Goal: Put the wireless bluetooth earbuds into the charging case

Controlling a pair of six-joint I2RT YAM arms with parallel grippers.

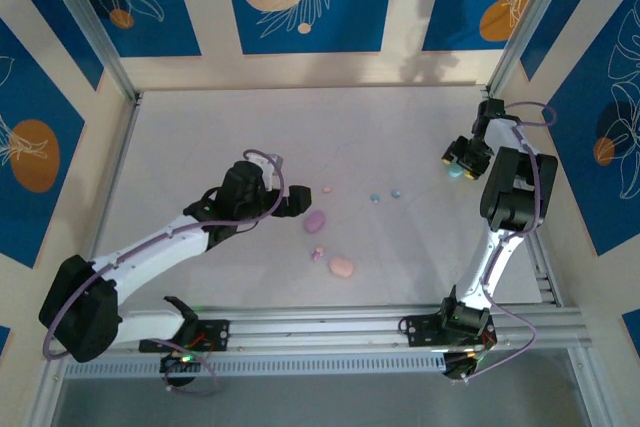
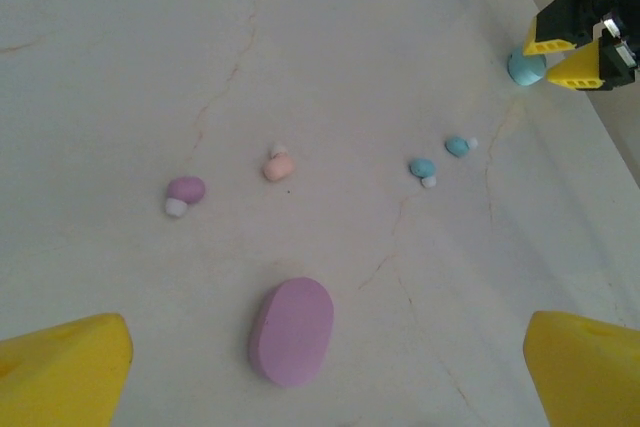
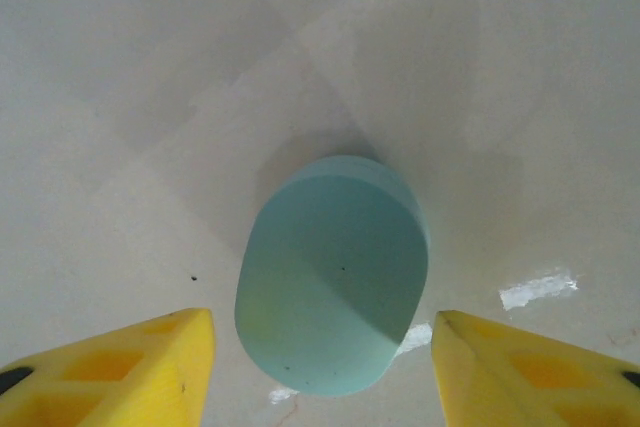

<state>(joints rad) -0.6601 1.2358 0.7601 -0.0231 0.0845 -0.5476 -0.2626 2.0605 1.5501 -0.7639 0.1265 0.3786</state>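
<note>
Light-blue oval plastic case (image 3: 335,287) is straddled, untouched, by half-open right gripper (image 1: 458,159) | tiny pastel plastic earbuds (image 2: 422,168) judged light, slippery; best pinched at bulb

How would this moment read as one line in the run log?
right gripper: open, astride blue case, gaps both sides | left gripper: open, facing purple case | earbuds: loose on table
</note>
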